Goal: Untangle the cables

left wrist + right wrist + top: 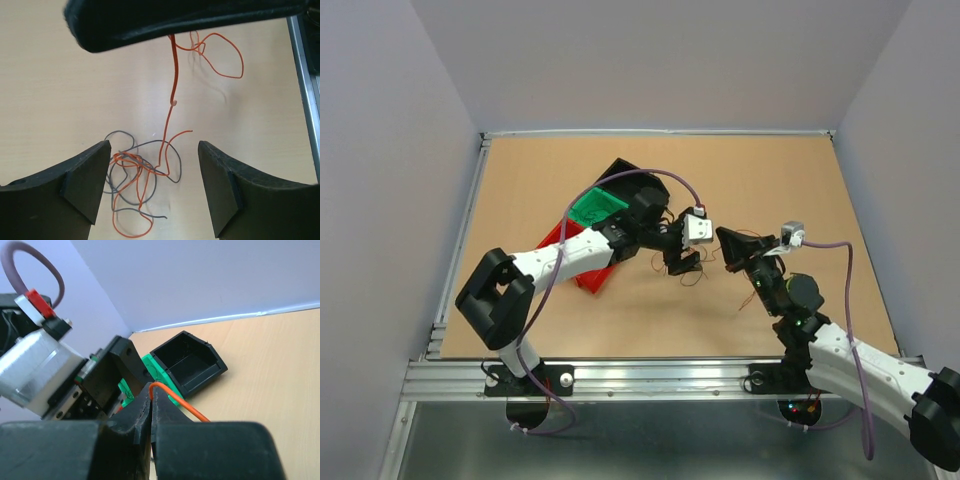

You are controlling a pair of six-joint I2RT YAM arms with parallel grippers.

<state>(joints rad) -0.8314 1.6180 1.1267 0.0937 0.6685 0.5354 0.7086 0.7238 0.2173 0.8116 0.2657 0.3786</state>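
The cables (137,175) lie lower centre between the spread left gripper (154,167); the right gripper (151,396) clamps one of them. Tan table (770,180), grey walls (650,60).

No text, label, brand, number or sign is legible on anything in these views.

1. The tan table (790,180) in front of me carries everything.
2. My cables (132,172), orange and grey, lie on it in a loose, curly clump near the middle.
3. To my left of them sit a black bin (189,362), a green bin (597,208) and a red bin (588,282), close together.
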